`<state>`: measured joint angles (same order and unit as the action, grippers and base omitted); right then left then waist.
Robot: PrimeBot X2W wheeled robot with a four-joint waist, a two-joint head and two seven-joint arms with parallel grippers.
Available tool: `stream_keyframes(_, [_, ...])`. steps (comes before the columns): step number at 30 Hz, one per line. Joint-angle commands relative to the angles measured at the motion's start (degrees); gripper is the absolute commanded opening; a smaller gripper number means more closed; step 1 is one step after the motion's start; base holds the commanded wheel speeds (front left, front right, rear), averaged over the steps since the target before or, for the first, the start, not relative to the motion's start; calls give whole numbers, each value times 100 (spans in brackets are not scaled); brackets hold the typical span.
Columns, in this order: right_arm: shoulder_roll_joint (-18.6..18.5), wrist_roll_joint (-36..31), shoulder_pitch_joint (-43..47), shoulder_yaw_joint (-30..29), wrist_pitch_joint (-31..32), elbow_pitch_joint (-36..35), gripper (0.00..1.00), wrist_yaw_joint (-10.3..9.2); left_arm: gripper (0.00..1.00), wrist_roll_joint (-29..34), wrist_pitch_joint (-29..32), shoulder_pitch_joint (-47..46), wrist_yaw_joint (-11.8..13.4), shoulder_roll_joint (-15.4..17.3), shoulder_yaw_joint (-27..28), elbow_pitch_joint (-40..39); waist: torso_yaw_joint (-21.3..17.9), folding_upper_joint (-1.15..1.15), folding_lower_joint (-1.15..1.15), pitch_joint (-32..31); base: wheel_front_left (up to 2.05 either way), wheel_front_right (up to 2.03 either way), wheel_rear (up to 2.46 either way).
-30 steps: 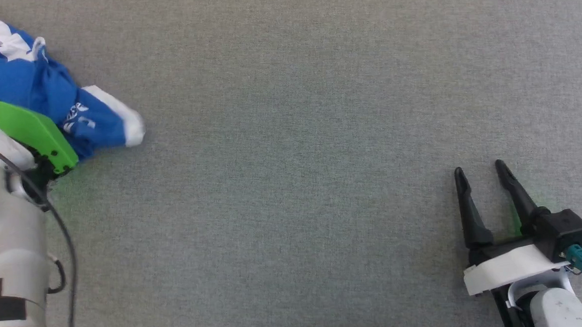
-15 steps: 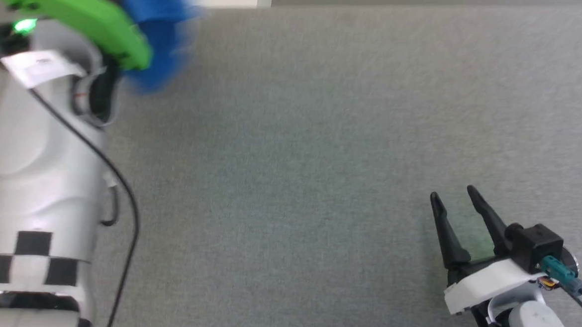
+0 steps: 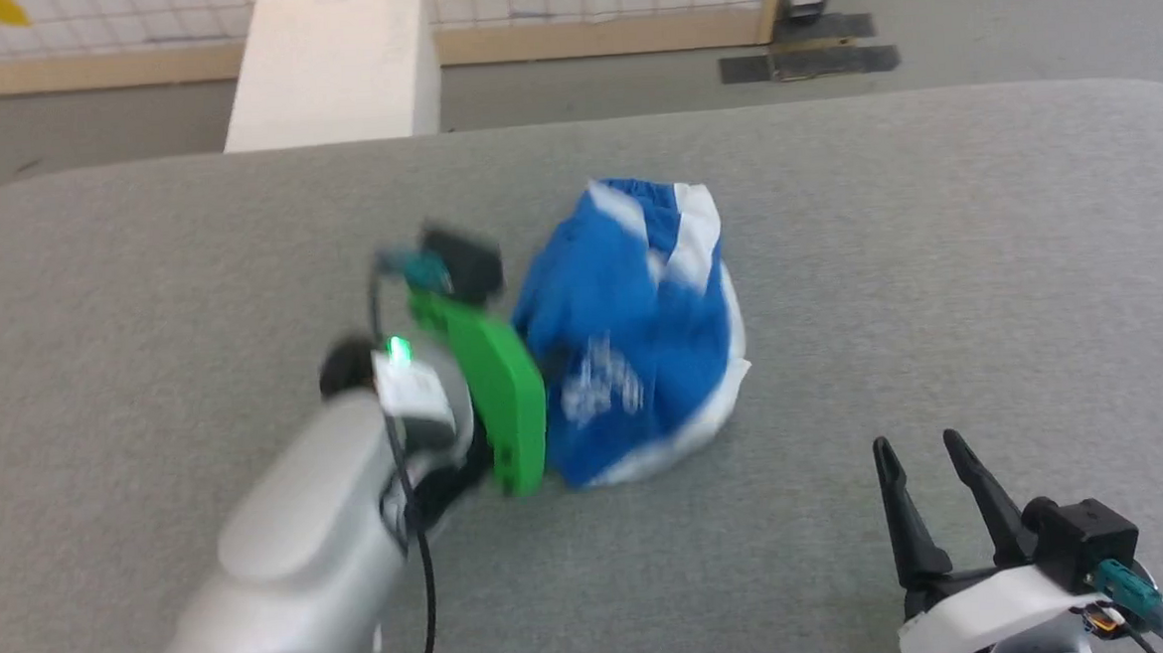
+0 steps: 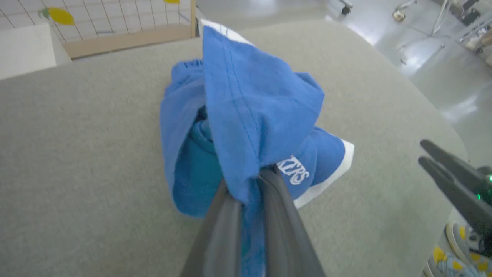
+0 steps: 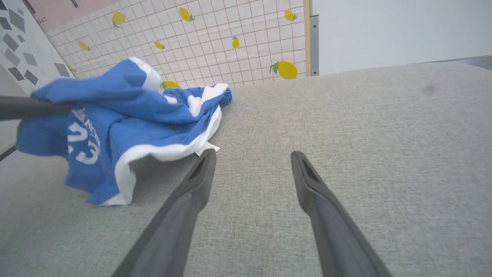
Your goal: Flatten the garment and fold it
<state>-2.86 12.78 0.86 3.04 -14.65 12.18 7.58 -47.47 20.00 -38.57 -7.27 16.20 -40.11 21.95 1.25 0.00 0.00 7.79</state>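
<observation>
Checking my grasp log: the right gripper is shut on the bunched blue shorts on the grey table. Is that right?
No: the left gripper is shut on the bunched blue shorts on the grey table, as the left wrist view shows.

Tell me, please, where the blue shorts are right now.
The shorts lie bunched centrally on the table in the head view, pinched in the left gripper; the open right gripper sits apart at lower right.

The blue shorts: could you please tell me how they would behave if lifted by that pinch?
Probably floppy: the shorts drape in loose folds from the left gripper, so they would likely sag and swing. Seemingly light: one pinched fold holds much of them up.
</observation>
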Motion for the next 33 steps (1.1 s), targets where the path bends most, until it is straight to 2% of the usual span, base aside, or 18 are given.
stream_keyframes(1, [-1, 51, 74, -9, -34, -31, 100, -9, 0, 10, 173, 263, -21, 109, -133, 89, -292, 0, 0, -184, 0, 0, 0])
stream_keyframes(5, [-1, 92, 155, -35, -34, -29, 100, -9, 0, -110, 762, 846, -5, 209, -519, 301, -369, 0, 0, -242, 0, 0, 0])
stream_keyframes(9, [-1, 123, 229, -56, -34, -18, 100, -9, 0, -323, 692, 1128, 133, 182, -401, 246, -355, 0, 0, -332, 0, 0, 0])
stream_keyframes(10, [-1, 138, 238, -68, -34, -17, 100, -9, 90, -399, 612, 1166, 175, 162, -311, 180, -327, 0, 0, -354, 0, 0, 0])
stream_keyframes(11, [-1, 151, 245, -71, -34, -16, 100, -9, 100, -462, 509, 1188, 210, 149, -213, 110, -304, 0, 0, -381, 0, 0, 0])
stream_keyframes(17, [-1, 215, 299, -93, -34, 14, 100, -9, 100, -973, -370, 1424, 472, 162, 686, -369, -128, 0, 0, -602, 0, 0, 0])
stream_keyframes(20, [-1, 213, 311, -77, -34, 50, 100, -9, 100, -956, -1127, 1599, 571, 278, 1143, -516, -47, 0, 0, -713, 0, 0, 0])
stream_keyframes(23, [-1, 219, 302, -106, -34, 66, 100, -9, 100, -475, -2136, 1800, 699, 474, 1390, -570, 30, 0, 0, -800, 0, 0, 0])
stream_keyframes(26, [-1, 210, 281, -102, -34, 92, 100, -9, 100, 142, -3255, 2088, 950, 583, 1587, -553, 89, 0, 0, -836, 0, 0, 0])
stream_keyframes(29, [-1, 174, 244, -22, -35, 179, 100, -9, 100, 807, -3485, 2425, 1125, 594, 1728, -598, 122, 0, 0, -849, 0, 0, 0])
stream_keyframes(33, [-1, 182, 118, 33, -31, 471, 100, -9, 100, 1671, -3497, 2980, 1195, 297, 2275, -1183, 127, 0, 0, -797, 0, 0, 0])
